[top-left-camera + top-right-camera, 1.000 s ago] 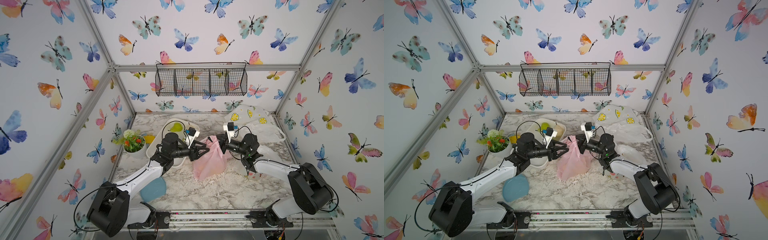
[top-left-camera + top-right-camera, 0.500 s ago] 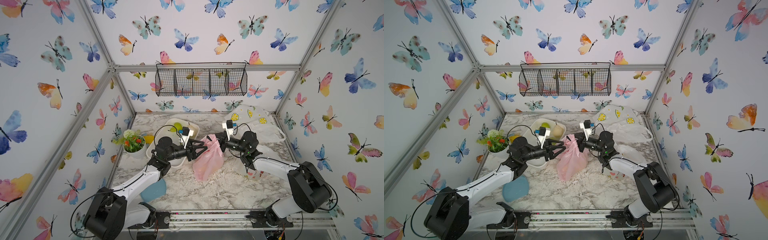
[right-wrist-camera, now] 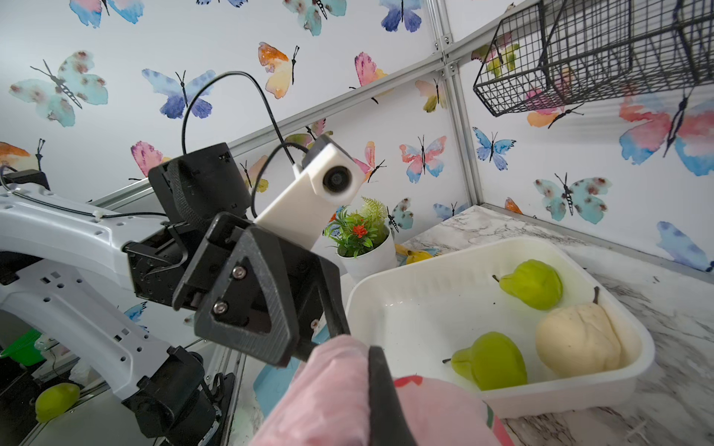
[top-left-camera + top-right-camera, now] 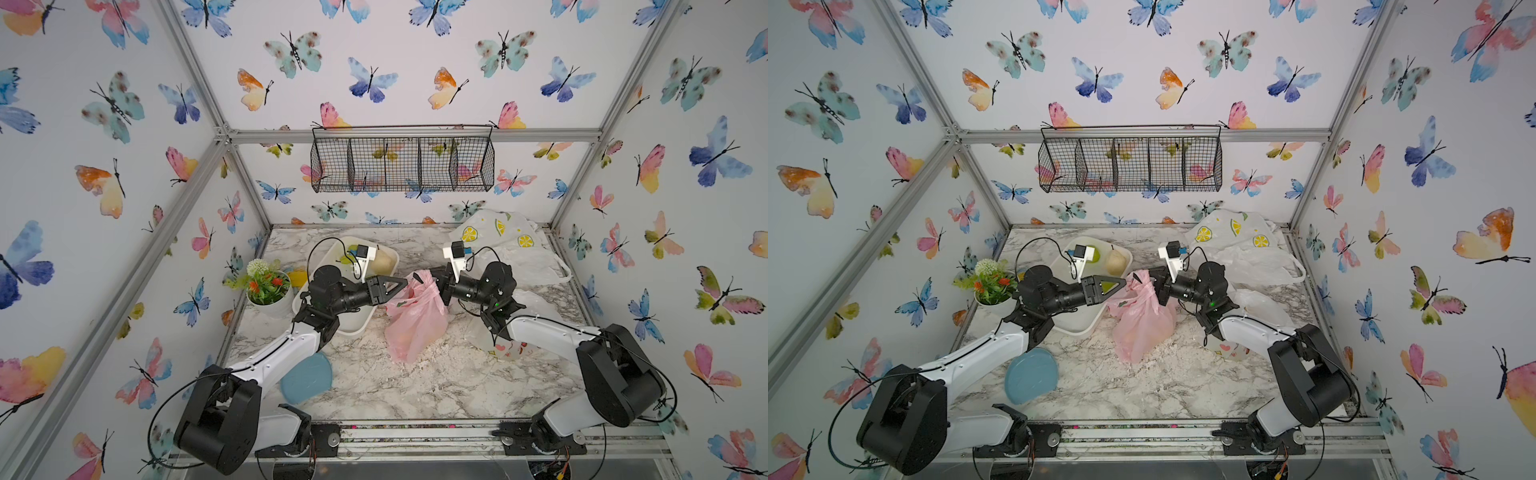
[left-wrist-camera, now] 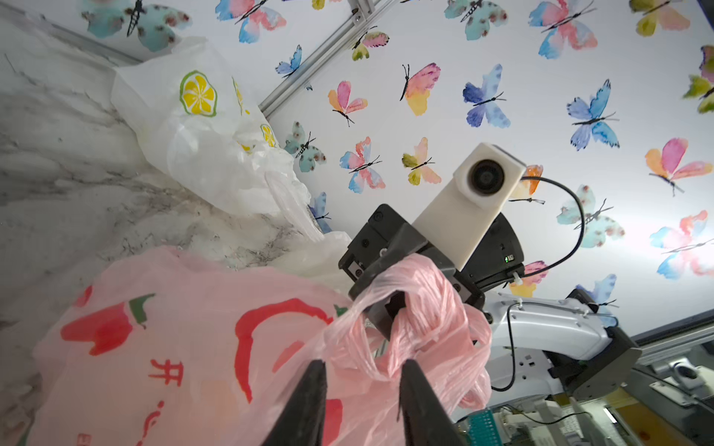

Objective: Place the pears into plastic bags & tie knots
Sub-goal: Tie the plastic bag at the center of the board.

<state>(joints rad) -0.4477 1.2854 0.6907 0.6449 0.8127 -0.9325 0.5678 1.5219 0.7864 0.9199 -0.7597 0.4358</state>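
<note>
Left claw (image 4: 403, 283) narrowed, part-open; twisted handles (image 5: 432, 293) of translucent pink fruit-print plastic bag (image 4: 415, 328) lie just ahead, pinched in right claw (image 4: 426, 281).

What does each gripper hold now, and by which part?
The right gripper is shut on the pink bag, at its twisted handles. The left gripper is open around a handle strand, gripping nothing.

Twin high views down onto tabletop (image 4: 415, 382) (wrist cameras (image 5: 485, 177) close, face-to-face)

Marble tabletop (image 4: 415, 386), butterfly-papered walls (image 4: 415, 104)
</note>
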